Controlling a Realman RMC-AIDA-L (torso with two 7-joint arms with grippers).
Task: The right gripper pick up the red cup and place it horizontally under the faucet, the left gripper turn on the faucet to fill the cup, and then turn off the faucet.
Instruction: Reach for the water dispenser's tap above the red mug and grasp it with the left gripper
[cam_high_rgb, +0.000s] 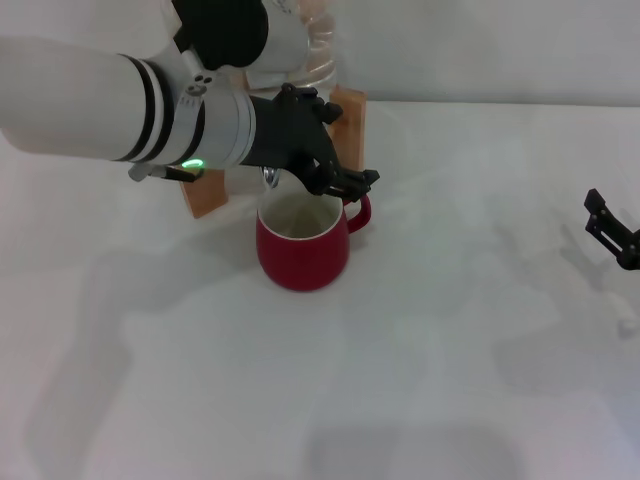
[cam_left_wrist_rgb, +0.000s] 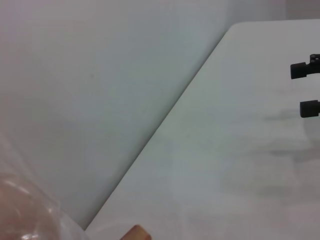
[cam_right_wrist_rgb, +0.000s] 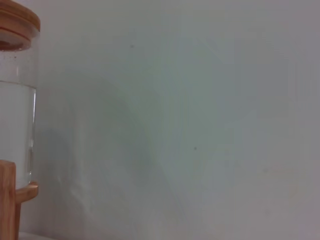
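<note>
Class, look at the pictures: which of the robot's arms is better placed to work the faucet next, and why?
Left. The left gripper is at the faucet above the red cup; the right gripper sits far off at the table's edge.

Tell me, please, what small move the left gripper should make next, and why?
Probably work the faucet lever: the left gripper sits at the tap, above the red cup standing upright under the spout, while the right gripper waits far off.

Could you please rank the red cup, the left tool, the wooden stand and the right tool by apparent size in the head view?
1. Red cup and left tool: look alike, not ranked.
2. Wooden stand: mostly hidden behind the arm, so unsure.
3. Right tool: smallest, cut off at the picture's edge.
</note>
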